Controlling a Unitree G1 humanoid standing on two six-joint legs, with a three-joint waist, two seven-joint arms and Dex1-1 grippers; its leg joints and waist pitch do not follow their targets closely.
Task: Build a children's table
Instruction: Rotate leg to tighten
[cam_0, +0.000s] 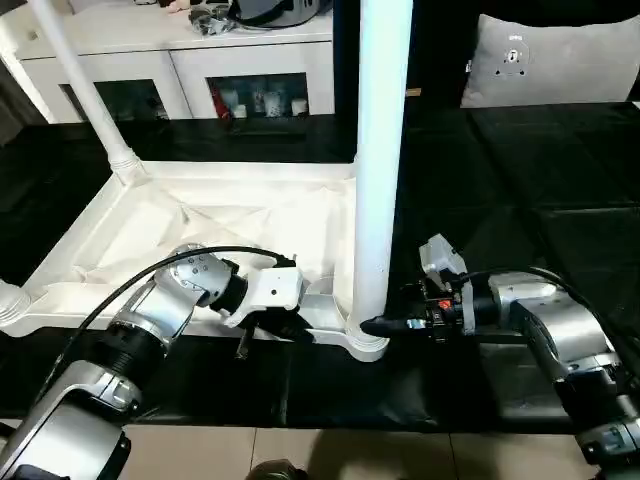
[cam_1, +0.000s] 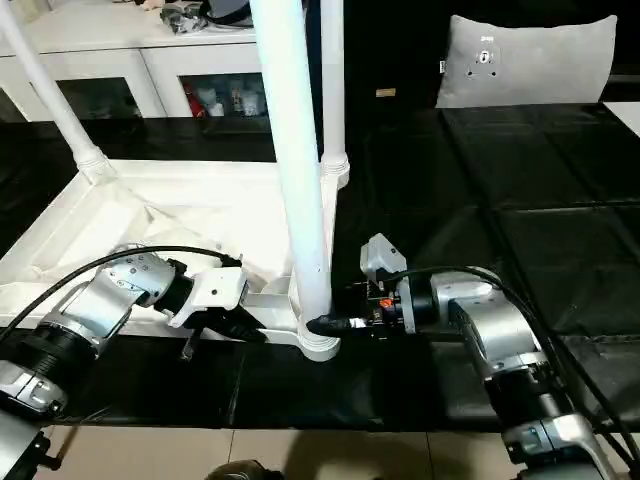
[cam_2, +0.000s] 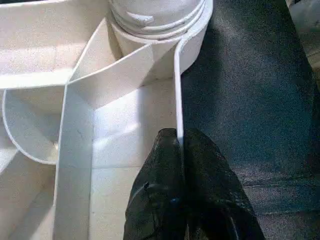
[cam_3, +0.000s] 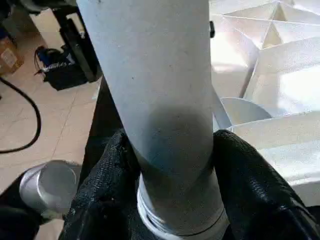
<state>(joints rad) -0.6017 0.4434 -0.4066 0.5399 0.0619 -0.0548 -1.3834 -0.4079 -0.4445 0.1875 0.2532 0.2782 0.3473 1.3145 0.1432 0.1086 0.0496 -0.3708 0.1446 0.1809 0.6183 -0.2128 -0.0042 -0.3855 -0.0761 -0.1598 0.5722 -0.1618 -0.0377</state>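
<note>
The white tabletop (cam_0: 150, 225) lies upside down on the black mat, ribs facing up. One white leg (cam_0: 380, 150) stands upright in the near right corner socket (cam_0: 365, 343). A second leg (cam_0: 80, 90) rises from the far left corner, and a third leg (cam_1: 333, 90) from the far right corner. My right gripper (cam_0: 372, 325) is shut on the near right leg just above its socket, with a finger (cam_3: 107, 185) on each side. My left gripper (cam_0: 270, 330) is shut on the tabletop's thin near rim (cam_2: 177, 90), a little left of that socket.
A white cabinet (cam_0: 180, 60) stands behind the mat, and a grey cushion (cam_0: 560, 60) leans at the back right. The black mat (cam_0: 520, 180) spreads to the right of the tabletop. Tiled floor (cam_0: 350, 455) runs along the near edge.
</note>
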